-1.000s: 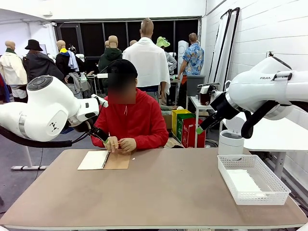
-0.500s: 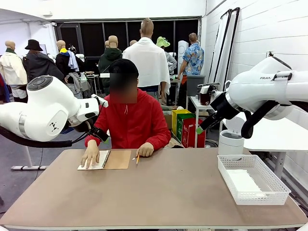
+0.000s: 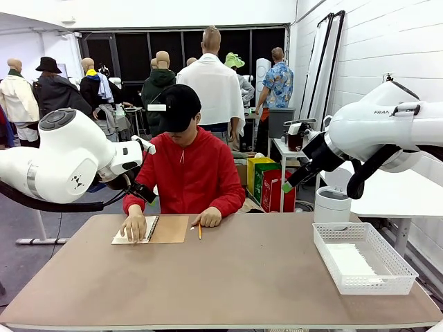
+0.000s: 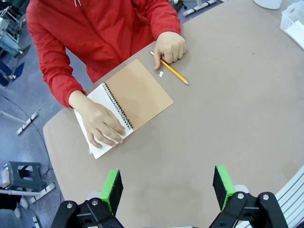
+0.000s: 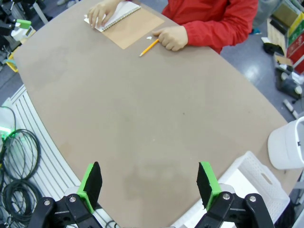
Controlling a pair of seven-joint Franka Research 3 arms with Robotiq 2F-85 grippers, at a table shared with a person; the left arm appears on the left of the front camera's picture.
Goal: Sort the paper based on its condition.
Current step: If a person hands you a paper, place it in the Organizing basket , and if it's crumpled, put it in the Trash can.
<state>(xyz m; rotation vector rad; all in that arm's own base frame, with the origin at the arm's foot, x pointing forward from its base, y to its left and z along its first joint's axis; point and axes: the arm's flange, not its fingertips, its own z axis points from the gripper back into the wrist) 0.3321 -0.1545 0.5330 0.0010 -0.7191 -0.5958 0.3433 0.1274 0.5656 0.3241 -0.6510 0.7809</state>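
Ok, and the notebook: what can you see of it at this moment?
The notebook lies flat and open on the table, at the person's edge, toward the robot's left. It is spiral-bound, with a dark wire coil down the middle. A plain brown cover, card by the look of it, is spread to one side and a white page to the other. The person's hand rests flat on the white page. A yellow pencil lies beside the cover, not touching it.
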